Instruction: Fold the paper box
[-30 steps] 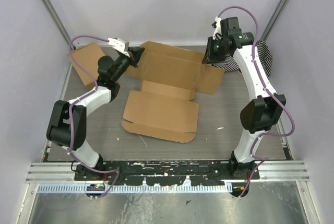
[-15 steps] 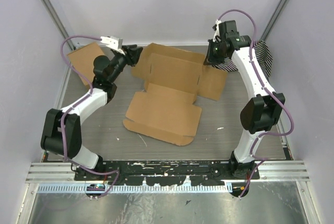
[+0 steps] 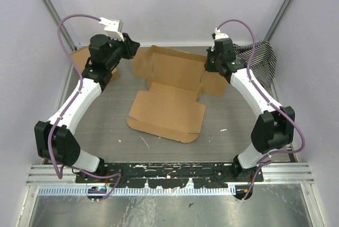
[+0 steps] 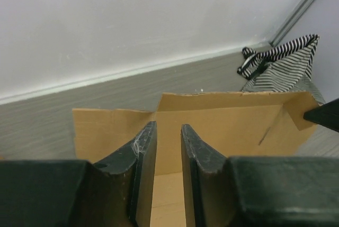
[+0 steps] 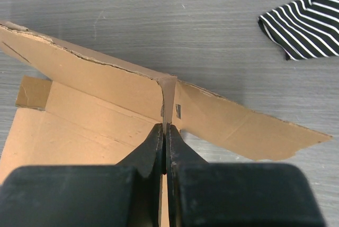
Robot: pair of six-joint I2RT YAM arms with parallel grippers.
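Box sits mid-table, partly folded. Its near panel lies down on the table, the far panel is tipped up steeply, and the side flaps are splayed out.

Right gripper is at the box's far right corner, clenched tight on a thin cardboard edge where the side flap meets the raised back panel. In the wrist view the sheet edge runs straight in between the fingertips, with no gap left. My read: it's pinned there to keep that corner up and give the fold a fixed hinge.

Left gripper hovers off the far left corner, apart from the cardboard. Its fingers are parted by a narrow gap with nothing between them; the box wall shows only beyond the gap. It looks roughly lined up with the left flap crease, so I'd judge a matching pinch on that side comes next.

The fold is only partly done: no wall stands square and no tab is tucked.

Striped cloth is bunched at the far right, beside the right arm and clear of the box. Small cardboard sheet lies flat at the far left, partly hidden by the left arm, and doesn't look like part of the job.

Risk: with only one side gripped, the whole sheet could swivel when the left side gets pushed. The thin board may also buckle off its crease.
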